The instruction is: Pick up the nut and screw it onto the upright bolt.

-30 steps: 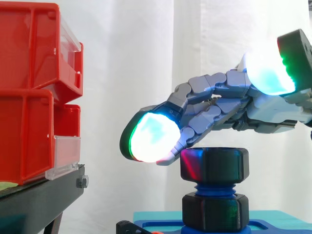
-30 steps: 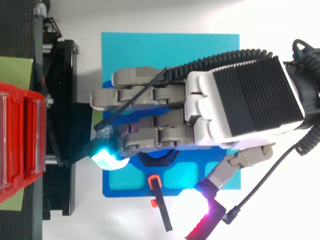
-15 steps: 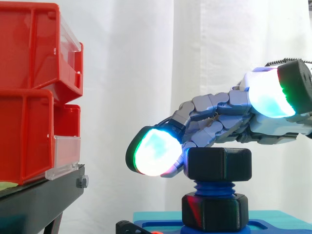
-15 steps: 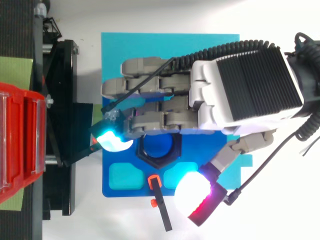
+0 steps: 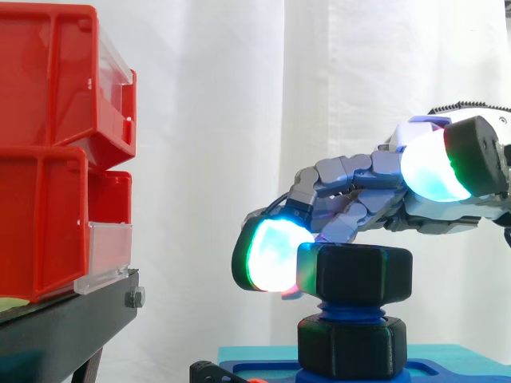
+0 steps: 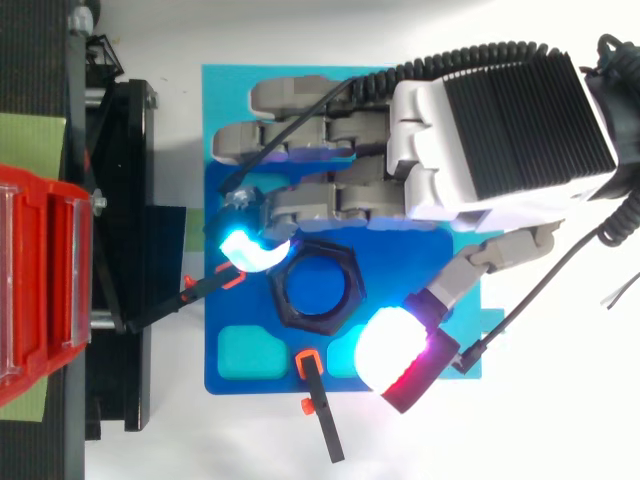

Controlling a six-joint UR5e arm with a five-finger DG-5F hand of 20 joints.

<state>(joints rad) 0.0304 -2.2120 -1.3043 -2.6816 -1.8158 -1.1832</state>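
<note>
Thumb: its pad [image 6: 392, 345], glowing white and magenta, is the nearest part. It hangs on the near side of the nut, above it and clear of it in the side view.
Nut [image 5: 363, 274]: black and six-sided with flat matte faces, likely plastic. It sits level at the top of the upright bolt.
Bolt [image 6: 315, 285]: blue with a coarse ribbed thread and a vertical long axis. Its round top shows through the nut's hole.
Lower nut [image 5: 351, 347]: a second black hexagon at the bolt's foot.
Key relation: the nut lies to the near side of the fingers, between thumb and fingertip pad, so any turning goes about the vertical axis.
Hand [image 6: 500, 110]: released and grasping nothing. Its grey segmented fingers reach over the nut's far side, gently bent.
Fingertip pad [image 5: 271, 254]: green-white, at the nut's far left corner; touching cannot be told.
Base plate [image 6: 225, 380]: smooth blue, on a teal mat [image 6: 230, 90].
Farthest: glossy red bins [image 5: 48, 159] and a white curtain [image 5: 223, 120].
</note>
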